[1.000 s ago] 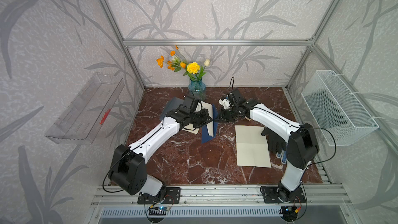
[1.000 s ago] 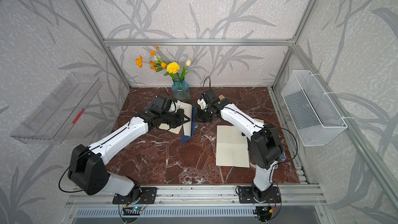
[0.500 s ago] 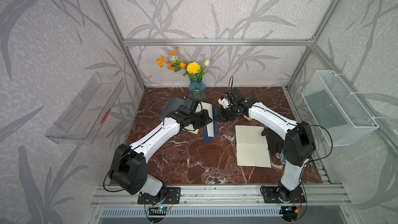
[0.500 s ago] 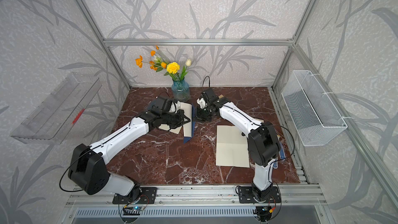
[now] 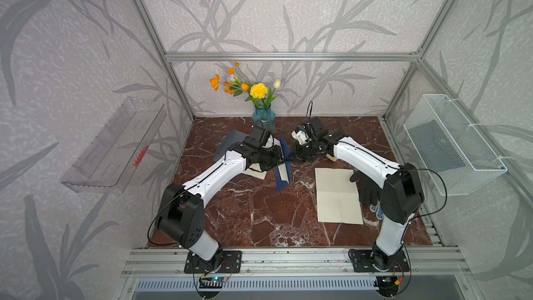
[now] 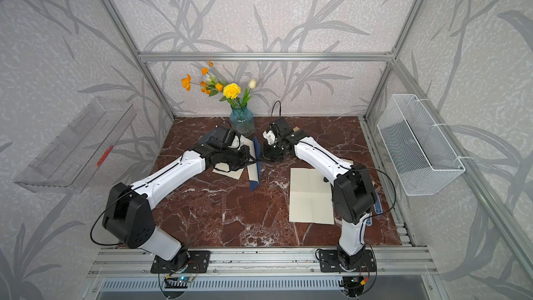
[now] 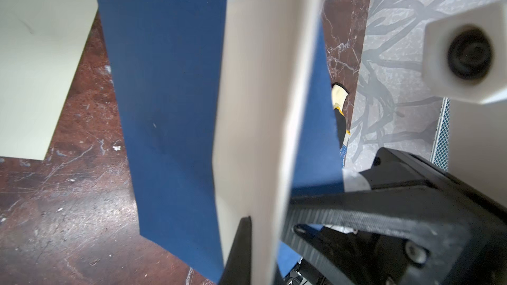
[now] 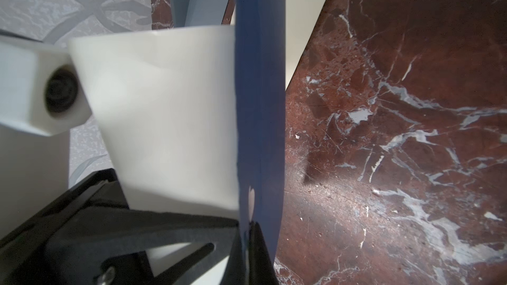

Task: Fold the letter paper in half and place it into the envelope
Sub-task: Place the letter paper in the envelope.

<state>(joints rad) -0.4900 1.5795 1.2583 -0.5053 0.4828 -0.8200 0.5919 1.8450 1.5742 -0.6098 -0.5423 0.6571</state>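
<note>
Envelope (image 7: pixel 170 105) held steeply tilted over table (image 5: pixel 245 212), right gripper (image 8: pixel 247 226) clamped on its edge, left gripper (image 7: pixel 267 215) clamped on paper (image 7: pixel 255 105) partly tucked inside.

Envelope (image 7: pixel 170 105): matt navy paper. Letter paper (image 7: pixel 255 105): smooth cream paper. Table (image 8: pixel 384 132): glossy red-brown marble, finely scratched. Basket (image 5: pixel 450 145), right of frame: white wire mesh. Shelf (image 5: pixel 115 145), left of frame: clear plastic. Vase (image 5: pixel 263 116): blue glass.

Right gripper (image 8: pixel 248 231) clamped on envelope (image 8: pixel 260 83) (navy), letter paper (image 8: pixel 170 111) apparently touching
</note>
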